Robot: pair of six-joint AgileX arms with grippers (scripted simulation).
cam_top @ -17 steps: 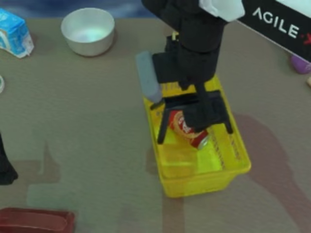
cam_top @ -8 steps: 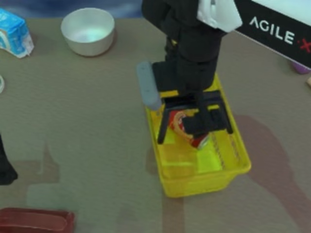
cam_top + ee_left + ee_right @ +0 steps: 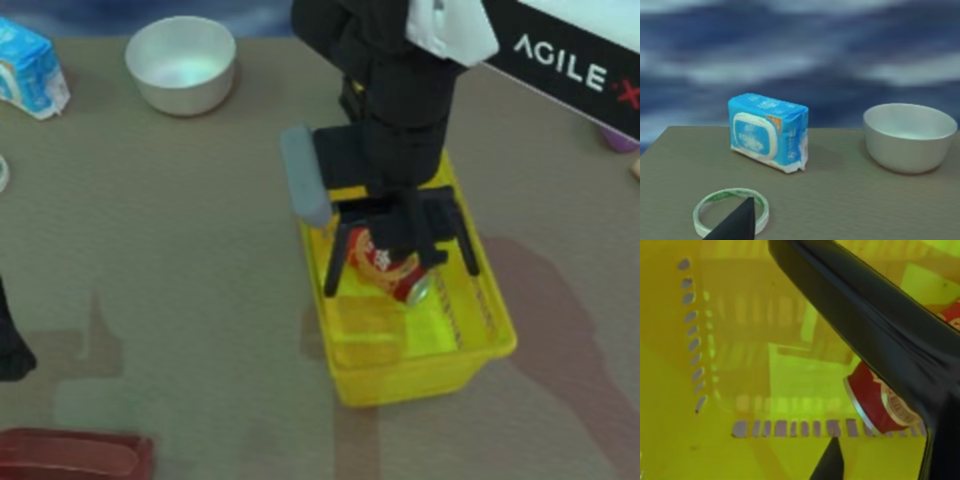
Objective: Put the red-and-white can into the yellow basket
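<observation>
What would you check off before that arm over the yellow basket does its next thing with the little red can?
1. Red-and-white can inside the yellow basket: ok, it lies on its side within the walls.
2. Right gripper clear of the can: cannot tell, the arm hides its fingertips.
3. Basket's rim clear of the gripper: cannot tell, they overlap from above.
4. Grey block over the basket's rim, part of the right gripper: ok.
5. Left arm parked at the table's left edge: ok.
</observation>
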